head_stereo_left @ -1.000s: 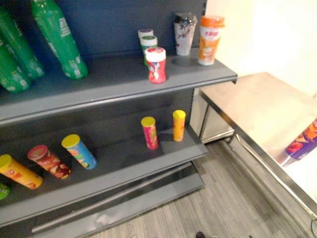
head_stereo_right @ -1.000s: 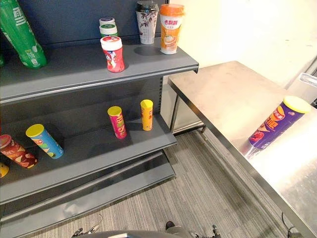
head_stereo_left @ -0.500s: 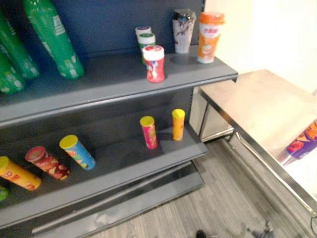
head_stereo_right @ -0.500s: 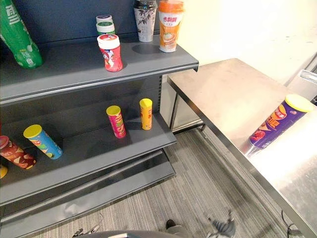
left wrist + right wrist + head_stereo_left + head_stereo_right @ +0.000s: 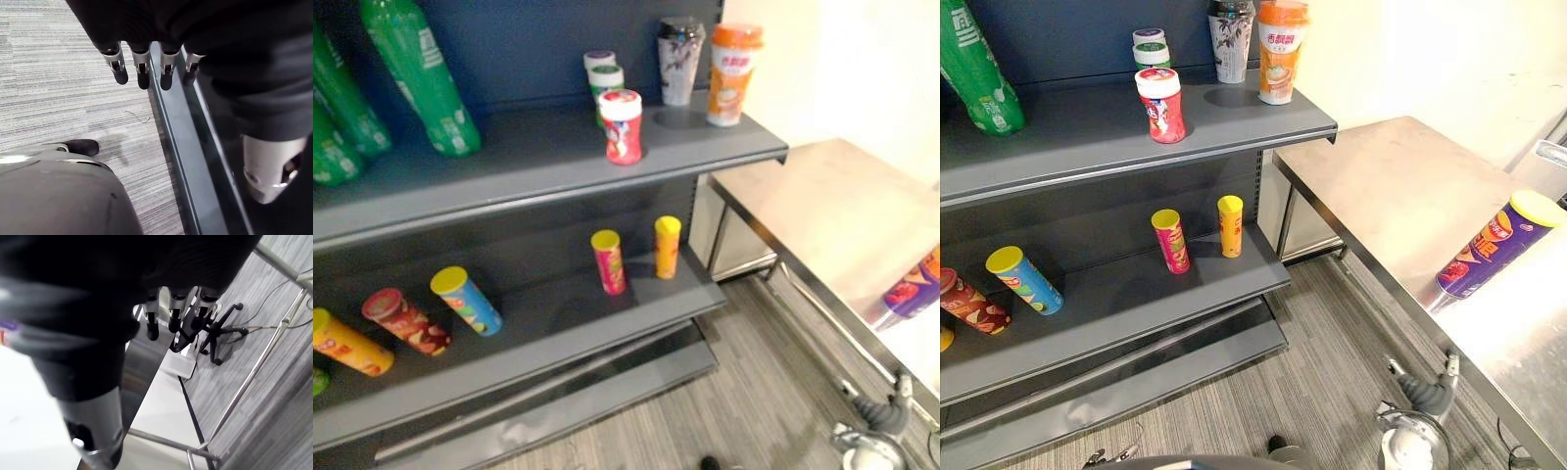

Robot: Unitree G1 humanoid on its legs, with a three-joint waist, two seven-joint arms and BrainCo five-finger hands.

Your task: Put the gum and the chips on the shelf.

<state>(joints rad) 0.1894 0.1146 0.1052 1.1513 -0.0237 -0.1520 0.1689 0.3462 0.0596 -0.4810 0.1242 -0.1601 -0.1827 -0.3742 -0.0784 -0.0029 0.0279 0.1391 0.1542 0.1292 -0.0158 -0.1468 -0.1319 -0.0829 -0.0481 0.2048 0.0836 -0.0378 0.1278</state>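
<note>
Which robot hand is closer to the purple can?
Right. The right robot hand is near the table, below the can; the left robot hand hangs over the floor.

Upper shelf (image 5: 538, 157): you have bottles (image 5: 416, 73) at its left end. A gum jar (image 5: 621, 127) stands right of middle, with two jars (image 5: 603, 73) in file behind it. Two cups (image 5: 731, 75) stand side by side at the right end.
Lower shelf (image 5: 558, 323): a pair of cans (image 5: 608, 261) stands side by side toward the right end, and a row of four cans (image 5: 467, 300) toward the left end.
Bench (image 5: 1400, 186): to your right of both shelves, one corner by the upper shelf's right end.
Chips can (image 5: 1494, 245): on the bench near its front edge, well apart from the shelves.
</note>
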